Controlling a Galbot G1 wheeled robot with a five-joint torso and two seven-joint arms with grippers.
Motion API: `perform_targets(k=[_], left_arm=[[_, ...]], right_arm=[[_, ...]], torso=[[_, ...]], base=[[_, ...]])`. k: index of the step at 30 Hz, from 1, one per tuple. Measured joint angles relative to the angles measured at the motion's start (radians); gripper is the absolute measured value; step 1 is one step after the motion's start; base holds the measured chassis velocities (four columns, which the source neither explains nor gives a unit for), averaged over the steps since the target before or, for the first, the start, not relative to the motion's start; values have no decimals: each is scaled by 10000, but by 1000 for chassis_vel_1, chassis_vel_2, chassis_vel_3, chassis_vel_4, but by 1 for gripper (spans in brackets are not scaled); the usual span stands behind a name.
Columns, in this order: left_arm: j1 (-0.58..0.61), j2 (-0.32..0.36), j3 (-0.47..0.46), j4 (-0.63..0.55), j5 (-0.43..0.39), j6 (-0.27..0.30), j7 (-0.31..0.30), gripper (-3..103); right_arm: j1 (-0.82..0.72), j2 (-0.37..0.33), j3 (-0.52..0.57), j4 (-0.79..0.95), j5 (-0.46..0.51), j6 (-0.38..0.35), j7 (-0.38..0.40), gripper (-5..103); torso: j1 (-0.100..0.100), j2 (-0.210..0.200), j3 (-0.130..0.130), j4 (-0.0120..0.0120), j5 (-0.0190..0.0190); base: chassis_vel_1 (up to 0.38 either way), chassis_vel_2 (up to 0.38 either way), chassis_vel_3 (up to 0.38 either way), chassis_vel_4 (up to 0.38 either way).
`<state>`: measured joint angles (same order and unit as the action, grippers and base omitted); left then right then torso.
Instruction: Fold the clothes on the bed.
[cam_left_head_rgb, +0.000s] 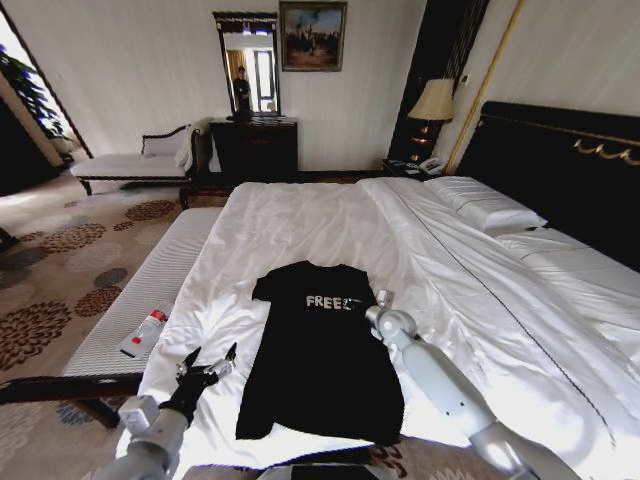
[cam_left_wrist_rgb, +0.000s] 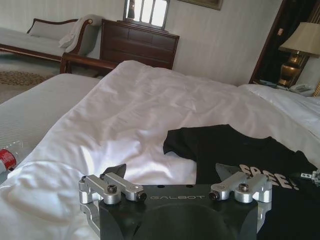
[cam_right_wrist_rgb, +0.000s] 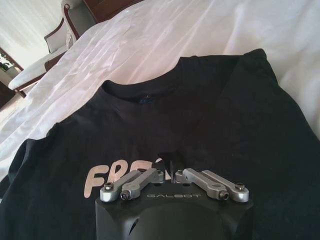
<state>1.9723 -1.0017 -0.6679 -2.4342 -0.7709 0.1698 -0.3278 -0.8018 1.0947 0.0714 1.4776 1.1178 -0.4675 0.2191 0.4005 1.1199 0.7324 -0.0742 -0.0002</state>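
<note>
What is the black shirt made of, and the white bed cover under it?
The black shirt looks like soft, matte knit fabric, probably cotton: it lies limp and flat. The white bed cover looks smoother, with a slight sheen; light glints on its wrinkles, so maybe sateen cotton, though I can't be sure.

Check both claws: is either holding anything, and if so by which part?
Left claw is open over the white sheet, holding nothing. Right claw is shut on the black T-shirt, pinching the sleeve folded in over the chest at the lettering.

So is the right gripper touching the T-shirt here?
Touching. In the right wrist view the right gripper has its fingers closed together, pressed into the black T-shirt by the FREE lettering; the head view agrees.
</note>
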Motion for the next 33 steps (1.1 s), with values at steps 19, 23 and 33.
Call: perform_targets(k=[19, 23, 33], left_arm=[[-2246, -294, 409, 1116, -1460, 403, -172, 100], [-3077, -383, 753, 1744, -1600, 441, -167, 100], [-3916, -631, 1145, 2775, -1667, 598, -310, 100]], right_arm=[[-3252, -1034, 3251, 3735, -14, 507, 415, 76], [-4704, -975, 4248, 4299, -1069, 1252, 356, 91], [-7193, -22, 6248, 5000, -3535, 3175, -140, 100]], torso=[[-1, 0, -1, -4, 1], [-1, 0, -1, -2, 0], [-1, 1, -1, 1, 0]], base=[[0, 0, 0, 0], [0, 0, 0, 0], [0, 0, 0, 0]])
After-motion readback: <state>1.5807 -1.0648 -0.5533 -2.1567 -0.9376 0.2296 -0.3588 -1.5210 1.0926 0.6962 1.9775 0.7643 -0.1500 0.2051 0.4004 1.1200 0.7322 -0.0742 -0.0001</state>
